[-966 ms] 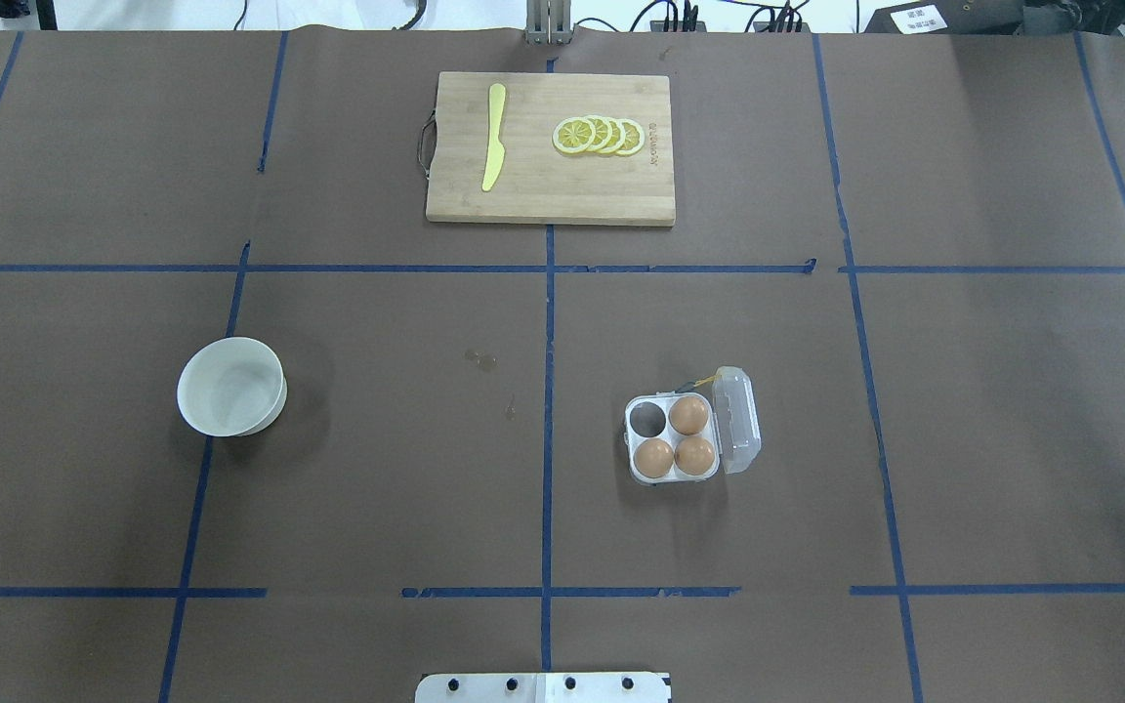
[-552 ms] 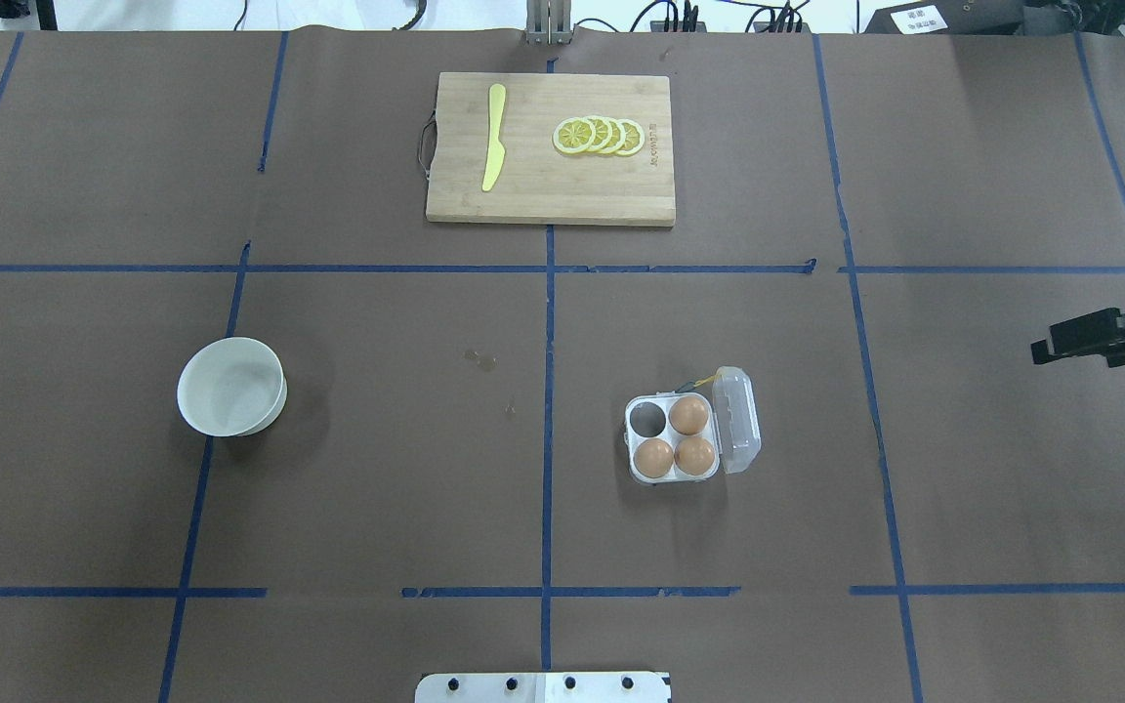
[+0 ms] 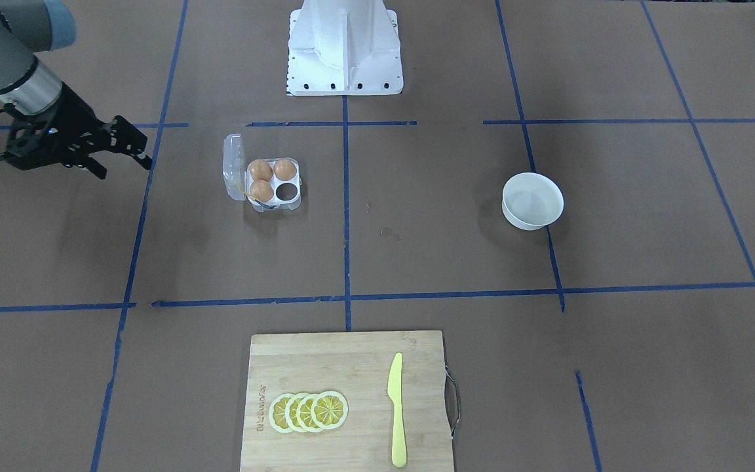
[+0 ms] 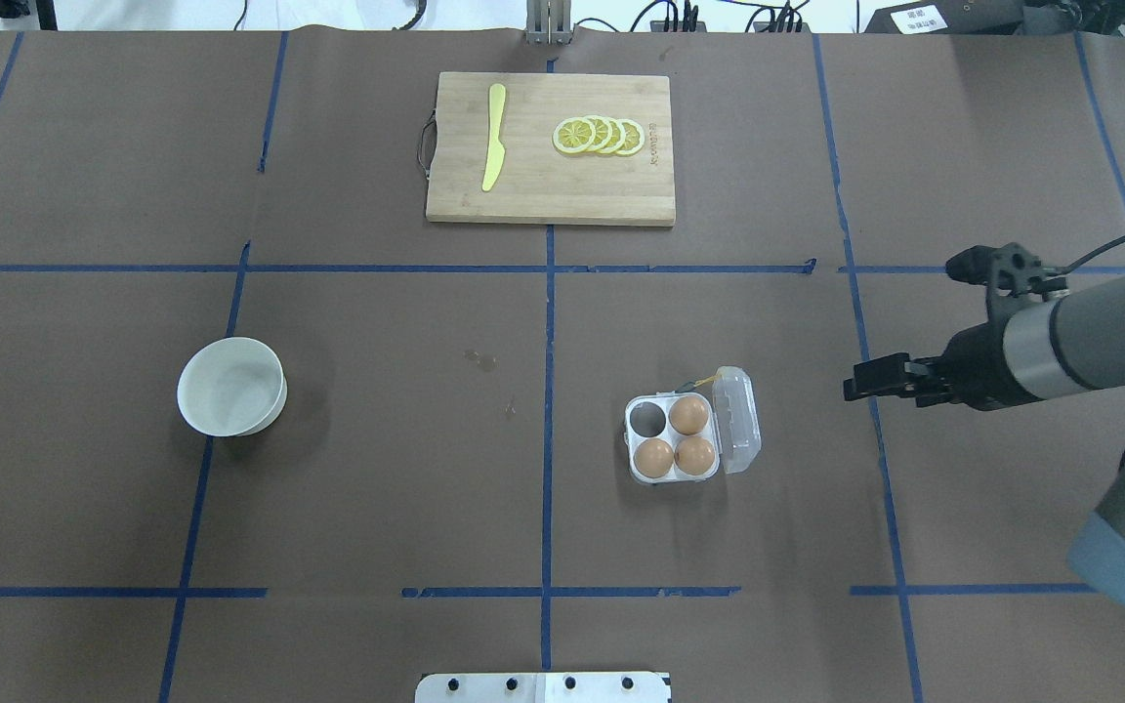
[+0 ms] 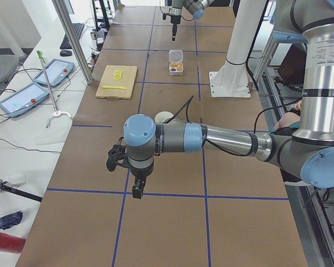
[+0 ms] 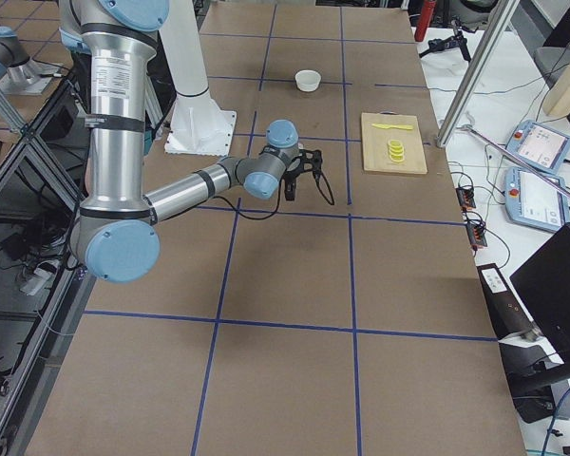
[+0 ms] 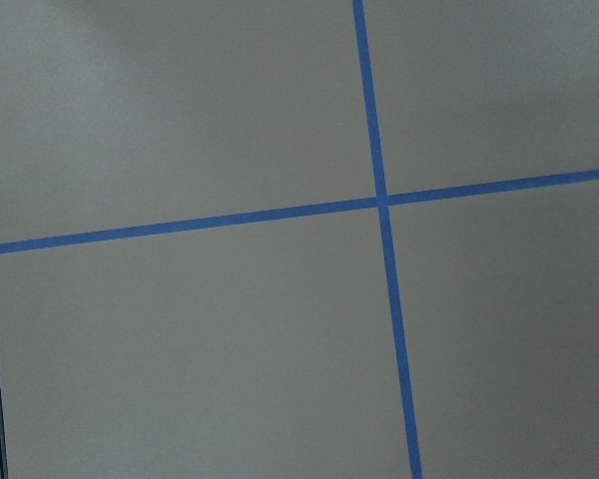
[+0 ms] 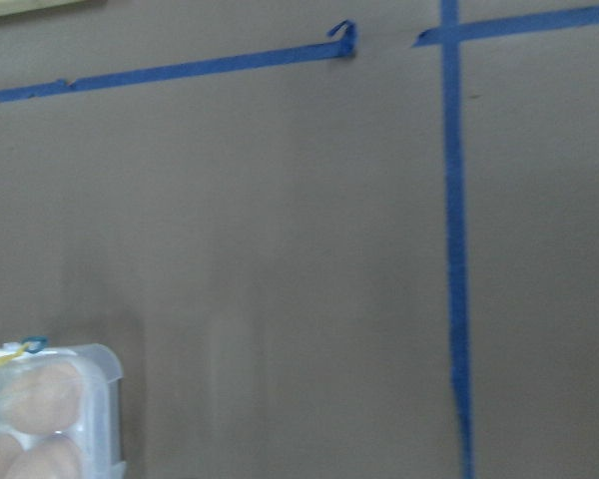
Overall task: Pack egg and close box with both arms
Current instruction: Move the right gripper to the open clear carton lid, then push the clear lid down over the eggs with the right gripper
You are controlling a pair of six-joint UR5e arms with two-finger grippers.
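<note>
The box [image 4: 738, 422] lies open right of the table's centre, its clear lid folded out to the right. Three orange-brown eggs fill three cells: egg [image 4: 688, 414], egg [image 4: 653, 457], egg [image 4: 695, 454]. The far-left cell is bare. In the front view the box [image 3: 233, 164] shows the same three eggs. My right gripper [image 4: 875, 383] hangs open to the right of the box, apart from it, with nothing between its fingers; the front view shows that gripper [image 3: 125, 167] too. My left gripper [image 5: 125, 178] shows only in the left side view, over bare table; I cannot tell its state.
A white bowl [image 4: 230, 386] stands at the left, nothing showing inside. A wooden cutting board [image 4: 543, 190] at the far middle carries a yellow knife [image 4: 493, 137] and lemon slices [image 4: 599, 135]. The white pedestal [image 3: 345, 46] stands at the robot's side of the table.
My right arm has come in from the right edge and moved left toward the box. The box, eggs and bowl have not moved.
</note>
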